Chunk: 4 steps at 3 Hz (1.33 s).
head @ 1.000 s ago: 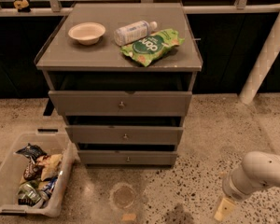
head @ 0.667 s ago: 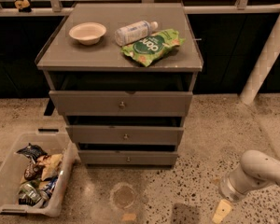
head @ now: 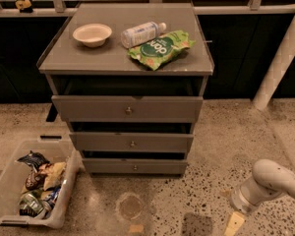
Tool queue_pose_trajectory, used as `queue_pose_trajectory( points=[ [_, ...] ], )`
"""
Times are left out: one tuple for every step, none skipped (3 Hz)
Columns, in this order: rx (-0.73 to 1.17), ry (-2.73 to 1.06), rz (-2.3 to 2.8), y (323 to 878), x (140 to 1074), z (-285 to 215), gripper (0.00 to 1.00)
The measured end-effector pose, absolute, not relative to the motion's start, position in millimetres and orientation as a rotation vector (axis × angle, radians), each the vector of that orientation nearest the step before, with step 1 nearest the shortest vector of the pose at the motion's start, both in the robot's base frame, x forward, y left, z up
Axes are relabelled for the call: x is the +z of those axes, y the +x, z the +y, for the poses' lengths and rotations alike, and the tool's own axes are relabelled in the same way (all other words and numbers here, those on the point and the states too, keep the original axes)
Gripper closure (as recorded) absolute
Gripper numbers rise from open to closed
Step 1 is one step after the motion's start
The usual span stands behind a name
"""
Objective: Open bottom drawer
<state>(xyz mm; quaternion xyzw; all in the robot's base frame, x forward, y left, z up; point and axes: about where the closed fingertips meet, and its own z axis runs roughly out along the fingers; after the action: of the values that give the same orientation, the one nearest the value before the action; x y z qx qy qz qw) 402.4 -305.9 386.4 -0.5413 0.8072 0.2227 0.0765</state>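
Observation:
The bottom drawer is the lowest and slimmest grey front of the cabinet, with a small round knob at its centre. Its front lines up with the drawers above and no inside shows. My gripper hangs low at the bottom right of the camera view, on the end of the white arm. It is just above the speckled floor, well to the right of the drawer and touching nothing.
On the cabinet top lie a pale bowl, a plastic bottle on its side and a green chip bag. A clear bin of snacks stands on the floor at the left. A white pole rises at the right.
The arm has shifted slightly down and its shadow still shows on the floor beside the gripper. The drawers have not moved.

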Motion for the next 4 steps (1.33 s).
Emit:
queue_pose_trajectory(
  points=[
    [0.633,-1.776,2.290,416.9,384.0,-296.8,0.00],
    [0.518,-2.081,1.958,454.3,391.0,-259.4,0.00],
    [0.501,-2.172,1.834,454.3,389.8,-255.4,0.00],
    [0.502,-2.171,1.835,454.0,389.6,-255.6,0.00]
  ],
)
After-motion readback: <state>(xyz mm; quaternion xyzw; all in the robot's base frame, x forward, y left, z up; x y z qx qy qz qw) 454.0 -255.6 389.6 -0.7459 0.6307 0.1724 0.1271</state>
